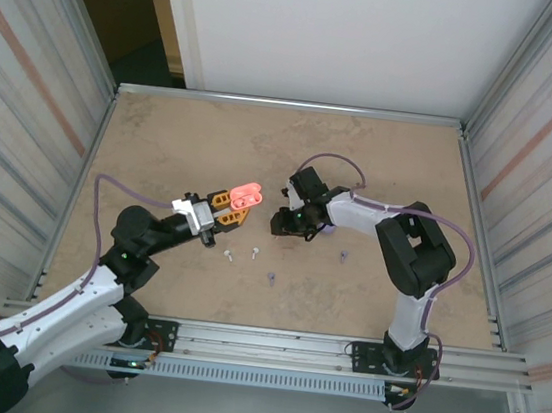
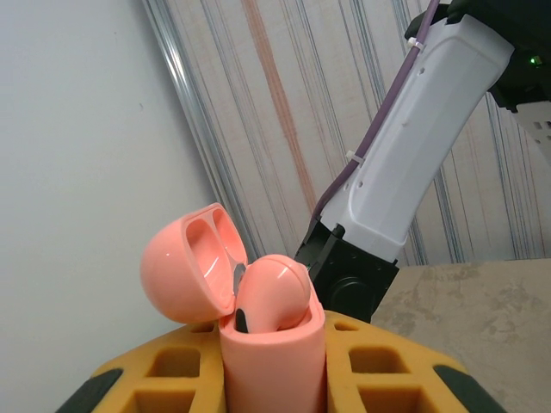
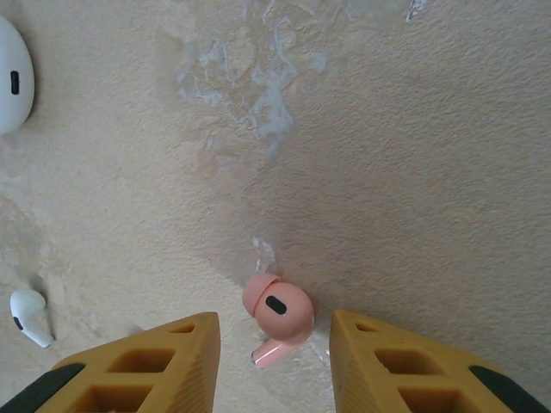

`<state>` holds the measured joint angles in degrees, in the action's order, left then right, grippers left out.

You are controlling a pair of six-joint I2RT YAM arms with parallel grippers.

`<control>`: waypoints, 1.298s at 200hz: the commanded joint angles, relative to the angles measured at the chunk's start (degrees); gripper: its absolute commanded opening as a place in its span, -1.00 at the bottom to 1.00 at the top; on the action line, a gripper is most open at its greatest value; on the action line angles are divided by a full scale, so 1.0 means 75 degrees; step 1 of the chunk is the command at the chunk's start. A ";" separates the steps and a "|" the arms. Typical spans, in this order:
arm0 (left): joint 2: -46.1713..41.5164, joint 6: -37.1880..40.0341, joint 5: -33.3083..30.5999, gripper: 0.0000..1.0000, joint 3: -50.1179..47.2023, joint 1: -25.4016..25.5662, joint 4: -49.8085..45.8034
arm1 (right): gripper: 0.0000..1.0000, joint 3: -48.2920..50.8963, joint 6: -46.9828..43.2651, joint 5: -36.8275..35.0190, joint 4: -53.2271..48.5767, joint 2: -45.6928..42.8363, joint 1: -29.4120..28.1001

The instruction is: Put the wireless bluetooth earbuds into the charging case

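The tan mottled tabletop [image 3: 413,155] lies beneath the right gripper [image 3: 274,318], whose yellow ribbed fingers [image 3: 146,366] stand apart. The left gripper [image 2: 275,344] is clamped on a coral-pink pebble-shaped charging case [image 2: 275,366], which stands upright between its fingers with the hinged lid [image 2: 185,275] tipped back. A smooth white charging case [image 3: 13,73] sits far ahead and to the left of the right fingers. One coral-pink stemmed earbud [image 2: 274,292] is seated in the held case, its head above the rim. A second coral-pink earbud [image 3: 277,311] lies on the tabletop between the right fingers, a gap on each side. A tiny white stemmed earbud [image 3: 30,317] lies outside the left finger.
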<state>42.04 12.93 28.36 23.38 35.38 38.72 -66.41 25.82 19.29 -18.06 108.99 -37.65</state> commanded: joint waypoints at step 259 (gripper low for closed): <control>-0.0107 -0.0100 -0.0717 -1.00 -0.0396 0.0062 -0.0097 | -0.61 -0.0268 -0.0499 -0.0420 -0.0319 -0.0436 -0.0166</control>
<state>41.67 12.82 25.85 22.59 35.38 37.50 -68.77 23.88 17.41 -18.74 110.06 -38.57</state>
